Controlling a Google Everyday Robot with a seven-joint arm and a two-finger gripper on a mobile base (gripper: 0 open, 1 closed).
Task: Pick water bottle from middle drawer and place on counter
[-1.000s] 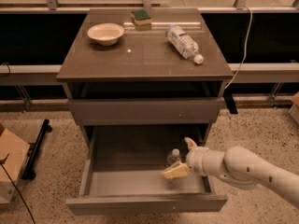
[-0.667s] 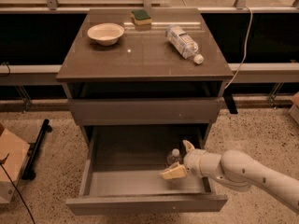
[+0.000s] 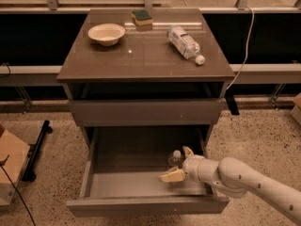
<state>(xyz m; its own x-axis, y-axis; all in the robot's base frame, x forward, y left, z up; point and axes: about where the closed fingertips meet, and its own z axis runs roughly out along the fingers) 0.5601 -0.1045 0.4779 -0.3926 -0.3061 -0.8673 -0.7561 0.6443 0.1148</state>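
Note:
The small clear water bottle (image 3: 175,160) with a white cap stands upright in the pulled-out middle drawer (image 3: 141,185), near its right back part. My gripper (image 3: 180,163) reaches into the drawer from the right. It is open, with one tan fingertip (image 3: 172,176) in front of the bottle and the other behind it to the right. The bottle stands between the fingers, and I cannot tell whether they touch it. The counter (image 3: 141,55) is the glossy brown top above.
On the counter lie a white bowl (image 3: 106,33), a green sponge (image 3: 142,17) and a bigger labelled bottle (image 3: 185,43) on its side. A closed drawer front (image 3: 146,111) sits above the open drawer. A cardboard box (image 3: 10,166) stands on the floor at left.
My gripper has shifted slightly left, closer around the water bottle. The bottle itself has not moved.

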